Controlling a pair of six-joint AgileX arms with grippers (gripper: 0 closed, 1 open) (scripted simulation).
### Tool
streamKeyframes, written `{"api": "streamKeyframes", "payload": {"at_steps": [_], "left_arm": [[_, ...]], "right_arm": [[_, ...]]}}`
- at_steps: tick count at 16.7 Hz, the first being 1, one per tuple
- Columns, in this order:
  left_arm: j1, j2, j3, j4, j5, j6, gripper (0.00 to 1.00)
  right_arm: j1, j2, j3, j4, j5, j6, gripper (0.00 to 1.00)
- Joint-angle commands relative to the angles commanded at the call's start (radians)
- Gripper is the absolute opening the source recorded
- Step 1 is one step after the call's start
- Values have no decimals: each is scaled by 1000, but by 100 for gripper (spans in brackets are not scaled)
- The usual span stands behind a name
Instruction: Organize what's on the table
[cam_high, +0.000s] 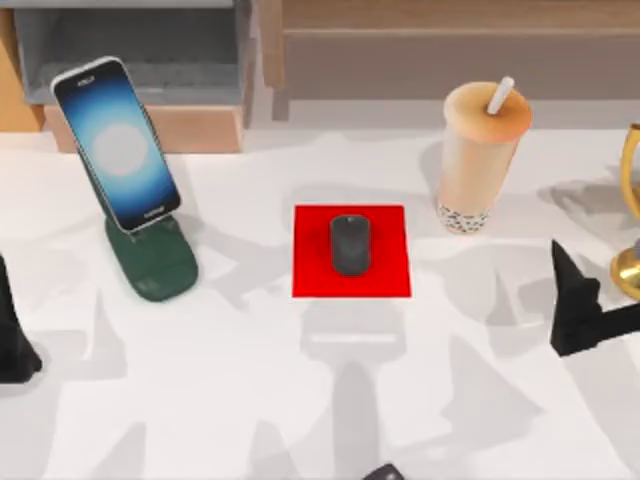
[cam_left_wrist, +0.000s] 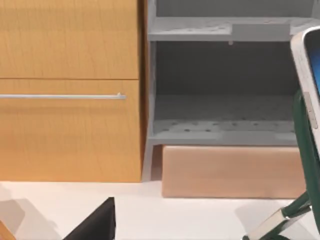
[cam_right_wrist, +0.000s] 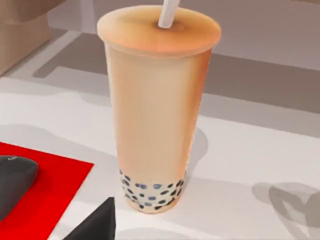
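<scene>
The table (cam_high: 250, 400), one broad white top, spreads under everything. At its far edge stands one wooden and grey shelf unit (cam_high: 200, 60), with a drawer handle and open grey compartments in the left wrist view. One bubble tea cup (cam_high: 480, 155) with a straw stands upright to the right of centre, dark pearls at its bottom. One smartphone (cam_high: 117, 140) leans tilted on one dark green stand (cam_high: 152, 262) at the left. One red mouse pad (cam_high: 351, 251) lies at centre with one dark mouse (cam_high: 350, 244) on it. One gold object (cam_high: 630, 230) sits at the right edge. The left gripper (cam_high: 12, 330) is at the left edge, the right gripper (cam_high: 572, 305) near the right edge; whether either pair of fingers is released or clenched I cannot tell.
</scene>
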Motion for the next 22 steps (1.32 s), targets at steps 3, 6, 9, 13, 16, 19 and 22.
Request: {"api": "streamKeyframes", "payload": {"at_steps": [3,6,9,13,16,19,22], "left_arm": [[0,0,0,0,0,0,100],[0,0,0,0,0,0,100],[0,0,0,0,0,0,100],[0,0,0,0,0,0,100],[0,0,0,0,0,0,100],[0,0,0,0,0,0,100],[0,0,0,0,0,0,100]], "right_arm": [[73,299,86,201,92,0,100],[120,584,186,399,192,0,100],[146,831,291,582,290,0,100],[161,1070,421,780,395,-1,100],[165,1161,488,871,442,-4,100],[166,1182,505,893,454,-4,100],[166,1182,505,893,454,-4,100]]}}
